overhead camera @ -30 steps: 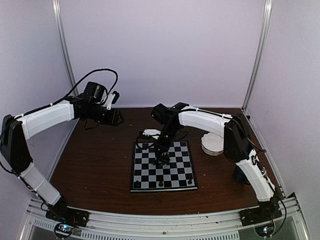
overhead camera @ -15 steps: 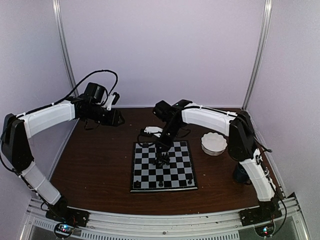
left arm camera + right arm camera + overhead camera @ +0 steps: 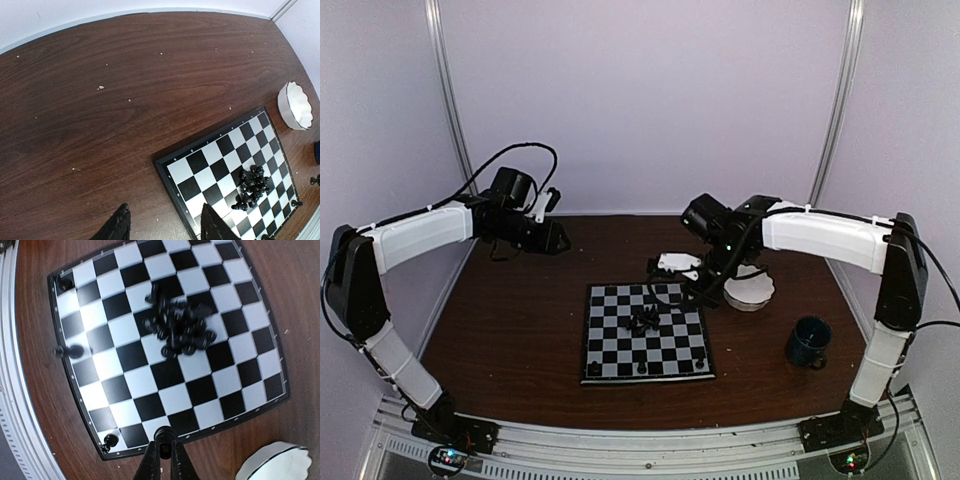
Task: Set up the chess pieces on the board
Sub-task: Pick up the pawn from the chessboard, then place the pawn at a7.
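**Right jaws closed on a piece, left jaws standing apart**

The jaws of the right gripper (image 3: pixel 162 440) are nearly closed, with a black chess piece pinched between them. They point down, just outside the chessboard (image 3: pixel 160 400), off its far right corner. The right arm (image 3: pixel 820 235) climbs from its base to a high elbow. Its white forearm then runs level to the left, with the wrist bent down.

Out beyond those tips, around the middle of the board, the black chess pieces (image 3: pixel 182 327) lie heaped in a loose pile. A few lone pieces (image 3: pixel 70 351) stand along the edge opposite the jaws. A white scalloped bowl (image 3: pixel 275 462) sits just beside the gripper, and a dark blue mug (image 3: pixel 809 342) stands well off, nearer the arm's base.

The left gripper (image 3: pixel 165 212) hangs in the air with its fingers spread and nothing between them. The left arm (image 3: pixel 415 235) is folded high at the far left of the brown table (image 3: pixel 100 100). A corner of the board lies below its jaws, and the pile sits well off to one side.
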{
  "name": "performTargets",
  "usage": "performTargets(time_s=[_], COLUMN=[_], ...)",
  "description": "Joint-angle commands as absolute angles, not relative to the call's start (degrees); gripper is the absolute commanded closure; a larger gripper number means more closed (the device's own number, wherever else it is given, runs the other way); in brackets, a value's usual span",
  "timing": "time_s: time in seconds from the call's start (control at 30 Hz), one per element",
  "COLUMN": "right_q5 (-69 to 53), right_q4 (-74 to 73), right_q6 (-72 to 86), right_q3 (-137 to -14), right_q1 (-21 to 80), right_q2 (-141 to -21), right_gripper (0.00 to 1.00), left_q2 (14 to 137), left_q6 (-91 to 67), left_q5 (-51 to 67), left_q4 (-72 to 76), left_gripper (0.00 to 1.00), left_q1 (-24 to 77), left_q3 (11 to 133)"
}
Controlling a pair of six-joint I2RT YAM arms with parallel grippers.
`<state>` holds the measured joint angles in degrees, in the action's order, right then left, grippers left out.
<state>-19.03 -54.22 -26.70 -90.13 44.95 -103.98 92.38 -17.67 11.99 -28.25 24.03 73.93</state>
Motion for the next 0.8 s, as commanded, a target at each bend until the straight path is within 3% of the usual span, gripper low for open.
performTargets(time_s=[0.0, 0.17, 0.77], right_q5=[-17.72, -17.73, -20.16], right_q4=[-51.37, -48.06, -49.52], right_q6=[-27.82, -28.58, -31.03], right_q3=[-80.77, -75.03, -74.4], right_q1=[44.12, 44.08, 45.65], right_q2=[-101.67, -100.74, -104.59], right_gripper=[0.98, 0.97, 0.95], left_q2=[93.15, 93.29, 93.15], left_q6=[-17.05, -16.79, -16.61], left_q5=[11.96, 11.69, 12.05], left_q4=[-25.86, -25.84, -26.16], left_gripper=[0.52, 0.52, 0.52], left_q1=[23.64, 23.64, 23.64], left_q3=[74.08, 74.09, 74.35])
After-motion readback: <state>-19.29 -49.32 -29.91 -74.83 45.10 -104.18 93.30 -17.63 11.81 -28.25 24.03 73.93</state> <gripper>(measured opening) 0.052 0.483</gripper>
